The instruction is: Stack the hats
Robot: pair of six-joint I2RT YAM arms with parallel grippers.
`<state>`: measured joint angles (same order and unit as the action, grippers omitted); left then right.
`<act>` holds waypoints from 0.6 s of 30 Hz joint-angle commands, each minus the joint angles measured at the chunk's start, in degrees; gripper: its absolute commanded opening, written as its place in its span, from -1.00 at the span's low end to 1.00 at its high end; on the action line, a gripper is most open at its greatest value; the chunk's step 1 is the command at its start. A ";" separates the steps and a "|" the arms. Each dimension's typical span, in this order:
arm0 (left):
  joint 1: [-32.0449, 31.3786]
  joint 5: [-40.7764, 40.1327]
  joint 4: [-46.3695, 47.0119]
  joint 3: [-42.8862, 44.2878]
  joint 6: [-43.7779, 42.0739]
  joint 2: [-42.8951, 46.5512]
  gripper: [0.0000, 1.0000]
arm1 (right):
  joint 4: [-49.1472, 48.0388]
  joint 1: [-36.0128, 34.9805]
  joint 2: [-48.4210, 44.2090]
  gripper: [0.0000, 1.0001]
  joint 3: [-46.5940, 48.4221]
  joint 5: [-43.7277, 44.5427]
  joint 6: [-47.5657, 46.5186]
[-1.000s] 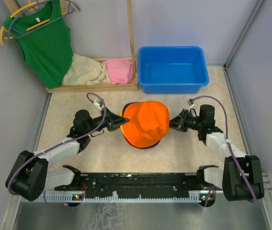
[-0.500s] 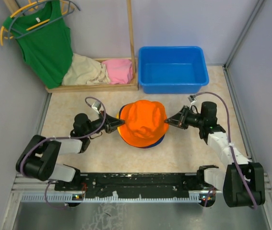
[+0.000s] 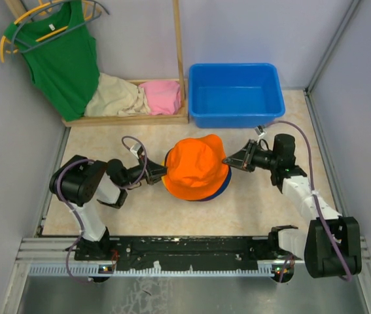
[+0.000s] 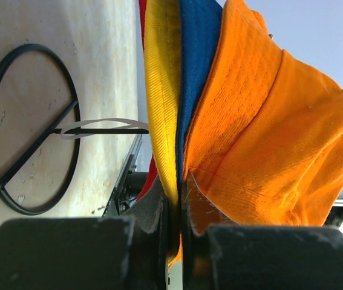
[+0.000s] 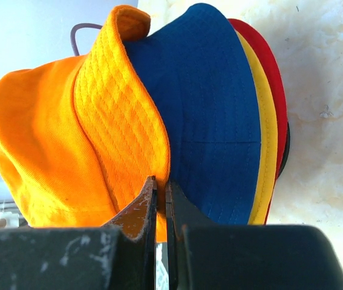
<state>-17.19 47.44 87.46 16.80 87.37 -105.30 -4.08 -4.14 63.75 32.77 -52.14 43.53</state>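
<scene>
The orange hat (image 3: 197,167) sits on top of the pile on the table, on the arms' side of the blue bin (image 3: 235,67) and well left of its middle. Under it, in order, show the navy hat (image 5: 219,121), the yellow hat (image 5: 262,163) and the red hat (image 5: 274,90), all resting on a black wire stand (image 4: 29,130). The right gripper (image 3: 229,161), near the bin's front wall, has its fingers pressed narrow on the orange brim alone. The left gripper (image 3: 159,171), out past the bin's left corner, is likewise clamped on brim cloth. Orange shows between its fingers, and the yellow edge may be caught with it; the wrist view does not settle that. The hats look like light woven cotton, soft and floppy, with nothing breakable and little slip. The brim's stitched rows make it the firmest place to pinch, while the crown would cave in under a grasp. Held at opposite brim edges, the hat should hang open and settle over the navy crown, though a one-sided pull could drag the lower brims along. No brand, label or writing can be read on any hat.
</scene>
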 commanded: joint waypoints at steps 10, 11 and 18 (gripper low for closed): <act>1.48 -0.60 -4.85 -1.97 -4.81 -2.72 -1.00 | 1.55 0.80 9.93 -1.00 -0.35 6.67 -6.28; 1.47 -0.59 -4.17 -2.21 -4.65 -3.20 -1.00 | 2.58 0.80 10.37 -1.00 -0.23 7.41 -7.20; 1.47 -0.53 -0.59 -2.61 -3.47 -5.80 -1.00 | 11.48 0.93 12.89 -1.00 1.07 13.57 -14.38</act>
<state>-16.99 48.40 87.77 16.95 87.37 -106.30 -3.25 -4.23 73.80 34.04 -52.05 38.68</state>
